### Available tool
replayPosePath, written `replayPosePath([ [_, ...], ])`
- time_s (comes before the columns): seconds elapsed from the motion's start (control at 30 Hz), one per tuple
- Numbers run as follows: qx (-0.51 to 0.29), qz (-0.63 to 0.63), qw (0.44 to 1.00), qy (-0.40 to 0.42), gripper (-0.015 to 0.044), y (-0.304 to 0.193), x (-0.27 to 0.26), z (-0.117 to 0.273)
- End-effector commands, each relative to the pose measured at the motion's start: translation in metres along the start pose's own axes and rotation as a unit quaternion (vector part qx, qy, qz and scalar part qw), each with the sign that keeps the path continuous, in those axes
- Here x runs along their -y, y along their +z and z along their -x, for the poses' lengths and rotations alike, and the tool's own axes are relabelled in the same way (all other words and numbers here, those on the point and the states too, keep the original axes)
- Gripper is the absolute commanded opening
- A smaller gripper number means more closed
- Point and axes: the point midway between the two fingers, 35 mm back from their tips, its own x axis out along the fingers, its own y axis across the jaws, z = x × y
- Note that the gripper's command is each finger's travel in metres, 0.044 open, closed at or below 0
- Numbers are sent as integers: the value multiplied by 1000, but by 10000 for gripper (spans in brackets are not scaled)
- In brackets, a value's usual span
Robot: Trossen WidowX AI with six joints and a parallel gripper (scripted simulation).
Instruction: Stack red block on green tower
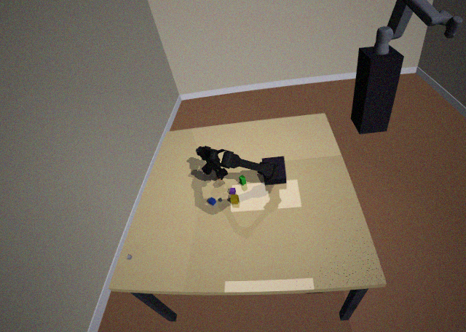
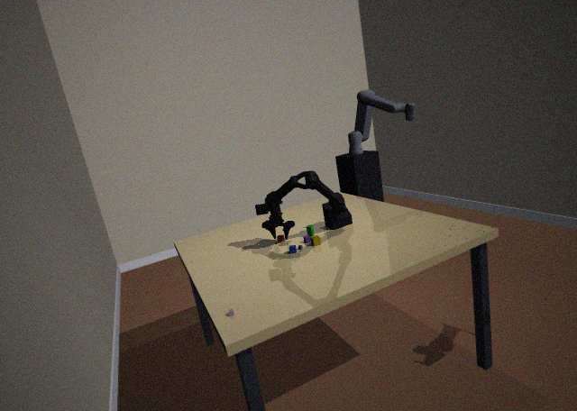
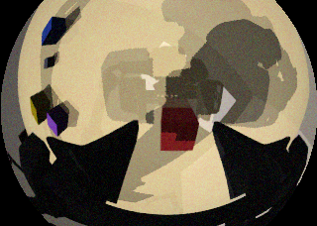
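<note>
The red block [image 2: 280, 238] [image 3: 178, 143] stands on the table between the two fingers of my gripper [image 2: 280, 236] [image 3: 177, 125]. The gripper points down and is open, with a gap on each side of the block in the wrist view. In the top view the arm hides nearly all of the red block. The green tower [image 1: 242, 180] [image 2: 310, 230] stands upright on the table, between the gripper and the arm's base. I cannot make it out in the wrist view.
A purple block [image 1: 232, 191] [image 2: 306, 239] [image 3: 57, 119] and a yellow block [image 1: 234, 199] [image 2: 315, 240] [image 3: 40, 107] stand close together near the green tower. A blue block [image 1: 212, 201] [image 2: 292, 249] [image 3: 53, 31] and a small dark block [image 1: 220, 199] [image 2: 300, 247] [image 3: 51, 61] lie nearby.
</note>
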Motion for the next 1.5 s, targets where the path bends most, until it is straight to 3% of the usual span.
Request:
replayPosePath([
  [0.0,1,-1,1000,1,282,0,-1,0],
  [0.2,1,-1,1000,1,125,0,-1,0],
  [0.43,1,-1,1000,1,78,0,-1,0],
  [0.53,0,-1,1000,1,0,0,0,6],
  [1.2,-1,-2,1000,0,0,0,1,114],
  [1.47,-1,-2,1000,0,0,-1,1,117],
])
